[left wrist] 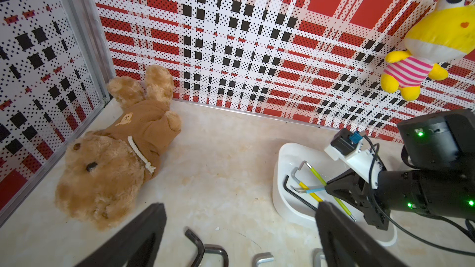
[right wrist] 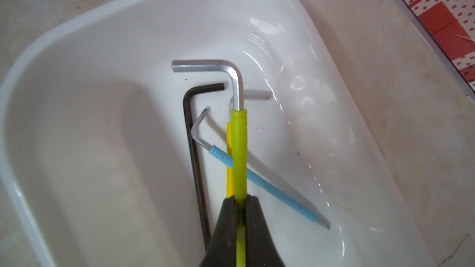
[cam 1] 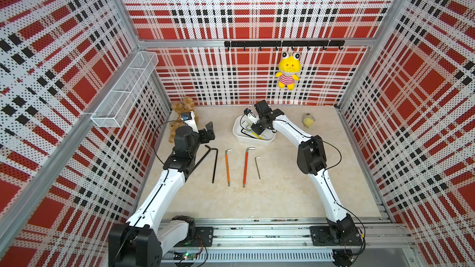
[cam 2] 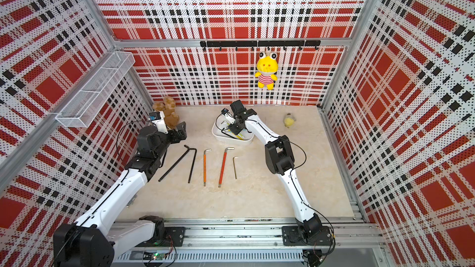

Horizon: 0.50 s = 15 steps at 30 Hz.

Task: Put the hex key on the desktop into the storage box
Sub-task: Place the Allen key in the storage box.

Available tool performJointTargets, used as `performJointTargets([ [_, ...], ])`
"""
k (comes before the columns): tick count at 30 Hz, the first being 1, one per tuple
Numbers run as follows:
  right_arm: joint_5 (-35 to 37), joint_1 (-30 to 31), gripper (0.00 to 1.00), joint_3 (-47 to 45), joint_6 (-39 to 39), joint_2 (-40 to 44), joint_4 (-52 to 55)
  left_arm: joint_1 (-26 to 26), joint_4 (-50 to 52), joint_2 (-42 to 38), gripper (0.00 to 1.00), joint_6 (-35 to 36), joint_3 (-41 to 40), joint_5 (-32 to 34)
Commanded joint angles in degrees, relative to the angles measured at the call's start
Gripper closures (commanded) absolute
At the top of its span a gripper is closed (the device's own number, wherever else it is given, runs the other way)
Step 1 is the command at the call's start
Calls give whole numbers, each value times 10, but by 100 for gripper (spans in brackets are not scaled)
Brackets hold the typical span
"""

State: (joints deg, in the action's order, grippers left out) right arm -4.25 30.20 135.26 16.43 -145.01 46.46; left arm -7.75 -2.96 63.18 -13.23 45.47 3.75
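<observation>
Release into the box is judged to be the step in hand. The right tool (right wrist: 240, 201) is seen clenched on the sleeve of the lime-green hex key (right wrist: 239, 150). The key is held inside the outline of the storage box (right wrist: 77, 137), its bent bare end over the box floor. A black hex key (right wrist: 191, 129), a blue-sleeved key (right wrist: 270, 188) and a yellow-sleeved key (right wrist: 228, 155) already lie underneath it. Whether the held key touches them cannot be told from the wrist view, possibly just clear. The jaws should be parted only while the tool is kept low, so the key drops flat instead of bouncing out over the rim. The tool should then be lifted straight up, so the sleeve is not snagged and the light box is not dragged. The key's long end should be checked against the near wall before letting go. The left tool (left wrist: 240, 209) is parked wide open and empty, near the brown plush bear (left wrist: 110, 155). Five more keys lie on the surface (cam 2: 257, 196) in a row: two black (cam 2: 192, 165), one orange (cam 2: 204, 166), one red (cam 2: 223, 166) and one small bare metal key (cam 2: 235, 166). The task is judged well short of done.
</observation>
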Motion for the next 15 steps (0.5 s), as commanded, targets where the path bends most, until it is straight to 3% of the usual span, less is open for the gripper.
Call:
performJointTargets([
  [1, 18, -1, 80, 16, -13, -7, -17, 4, -2, -1, 2, 5, 1, -7],
  [6, 30, -1, 50, 21, -15, 1, -24, 5, -2, -3, 2, 5, 1, -8],
  [11, 22, -1, 42, 9, -31, 43, -38, 5, -1, -6, 2, 4, 1, -8],
  [15, 20, 5, 37, -56, -69, 126, -53, 5, 2, -8, 2, 5, 1, -5],
])
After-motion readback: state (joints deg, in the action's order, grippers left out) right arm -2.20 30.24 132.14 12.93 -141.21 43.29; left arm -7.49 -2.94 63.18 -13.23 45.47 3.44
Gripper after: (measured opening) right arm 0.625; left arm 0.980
